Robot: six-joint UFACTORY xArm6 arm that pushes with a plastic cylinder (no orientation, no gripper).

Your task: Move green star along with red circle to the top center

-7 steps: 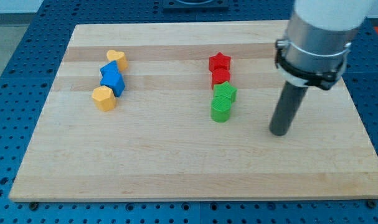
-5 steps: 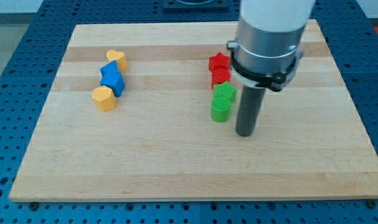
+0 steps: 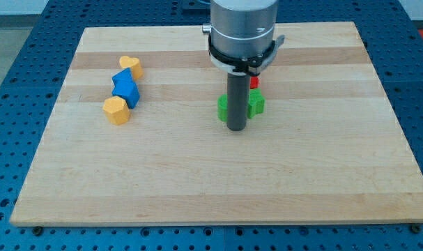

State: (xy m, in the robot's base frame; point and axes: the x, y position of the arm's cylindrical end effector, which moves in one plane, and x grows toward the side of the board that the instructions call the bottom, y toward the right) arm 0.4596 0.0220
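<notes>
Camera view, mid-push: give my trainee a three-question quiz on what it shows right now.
1. True or false: my tip sits among the green blocks.
2. Which colour shows just right of the rod, above the green star? A) blue B) red C) yellow
3. How many blocks lie in the left cluster?

Key:
1. True; a green block shows on its left, the star on its right.
2. B, a red block, mostly hidden.
3. Four visible: yellow heart, two blue blocks, yellow block.
</notes>
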